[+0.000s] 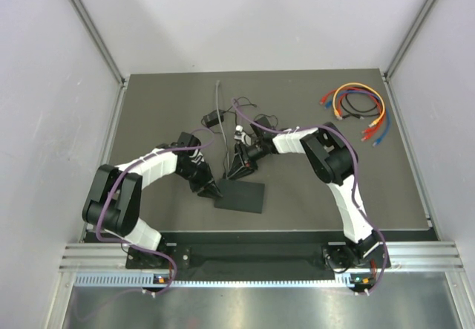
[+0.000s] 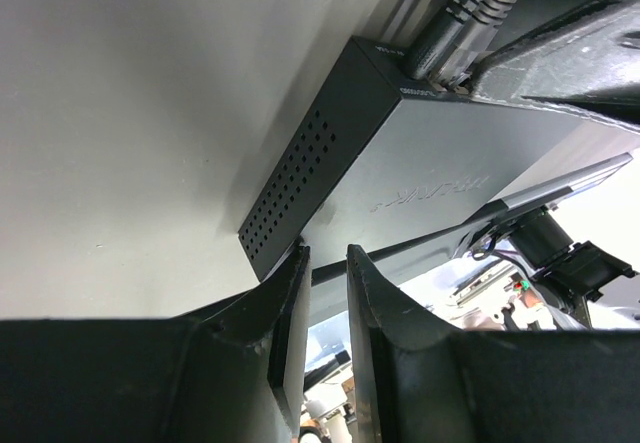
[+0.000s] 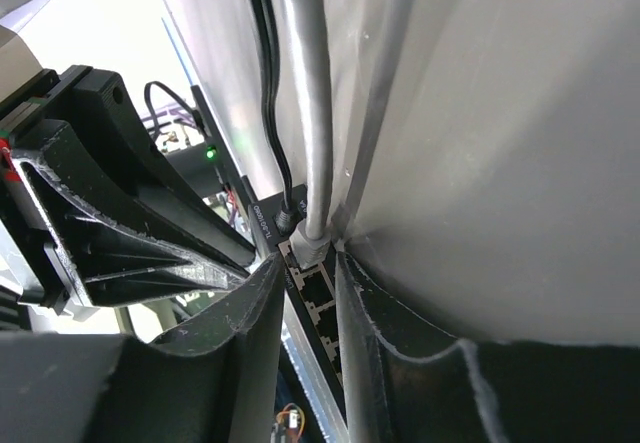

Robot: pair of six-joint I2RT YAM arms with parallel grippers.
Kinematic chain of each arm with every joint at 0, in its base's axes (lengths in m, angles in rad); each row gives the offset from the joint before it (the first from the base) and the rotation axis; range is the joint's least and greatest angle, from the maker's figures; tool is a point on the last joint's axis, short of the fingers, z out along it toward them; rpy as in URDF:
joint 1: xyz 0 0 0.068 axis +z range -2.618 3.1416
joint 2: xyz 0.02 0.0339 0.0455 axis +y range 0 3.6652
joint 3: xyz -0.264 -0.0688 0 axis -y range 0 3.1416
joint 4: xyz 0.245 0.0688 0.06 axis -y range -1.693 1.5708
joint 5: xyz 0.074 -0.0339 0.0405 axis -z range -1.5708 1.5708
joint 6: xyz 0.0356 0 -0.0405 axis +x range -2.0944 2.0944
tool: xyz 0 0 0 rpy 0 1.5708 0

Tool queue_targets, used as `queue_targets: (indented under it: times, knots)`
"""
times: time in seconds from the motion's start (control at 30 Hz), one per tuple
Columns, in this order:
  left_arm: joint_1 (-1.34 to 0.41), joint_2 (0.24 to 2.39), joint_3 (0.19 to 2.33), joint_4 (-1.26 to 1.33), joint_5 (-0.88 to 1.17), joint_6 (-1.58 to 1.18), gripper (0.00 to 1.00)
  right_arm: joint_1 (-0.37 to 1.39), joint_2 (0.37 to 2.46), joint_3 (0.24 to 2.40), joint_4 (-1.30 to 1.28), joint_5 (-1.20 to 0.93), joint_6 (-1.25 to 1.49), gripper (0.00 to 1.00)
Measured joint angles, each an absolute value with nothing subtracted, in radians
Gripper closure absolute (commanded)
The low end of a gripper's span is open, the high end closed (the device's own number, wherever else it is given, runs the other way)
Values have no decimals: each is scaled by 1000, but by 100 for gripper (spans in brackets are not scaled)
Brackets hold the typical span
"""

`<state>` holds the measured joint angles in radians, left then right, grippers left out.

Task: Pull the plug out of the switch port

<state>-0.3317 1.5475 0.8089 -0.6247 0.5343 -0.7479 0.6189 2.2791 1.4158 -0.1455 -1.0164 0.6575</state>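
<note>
The switch is a flat black box near the middle of the table. In the left wrist view it shows a perforated side. My left gripper is at its left corner, and its fingers pinch the box's edge. My right gripper is at the far edge with the sockets. In the right wrist view its tips sit on either side of the grey plug, which is seated in the end port of the switch. A grey cable runs away from it.
A thin black power lead plugs in beside the grey plug. A black adapter and loose leads lie behind the switch. A coil of coloured cables lies at the back right. Walls enclose the table on three sides.
</note>
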Motion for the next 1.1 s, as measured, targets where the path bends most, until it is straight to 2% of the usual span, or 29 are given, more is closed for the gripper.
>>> queue_targets:
  times: [0.9, 1.03, 1.1]
  knots:
    - [-340, 1565, 816, -616, 546, -758, 73, 636, 2296, 1496, -271, -974, 531, 75]
    - [-340, 1568, 818, -616, 547, -758, 73, 640, 2298, 1509, -290, -962, 515, 82]
    - [-340, 1571, 821, -616, 549, -758, 73, 641, 2302, 1520, -307, -958, 508, 89]
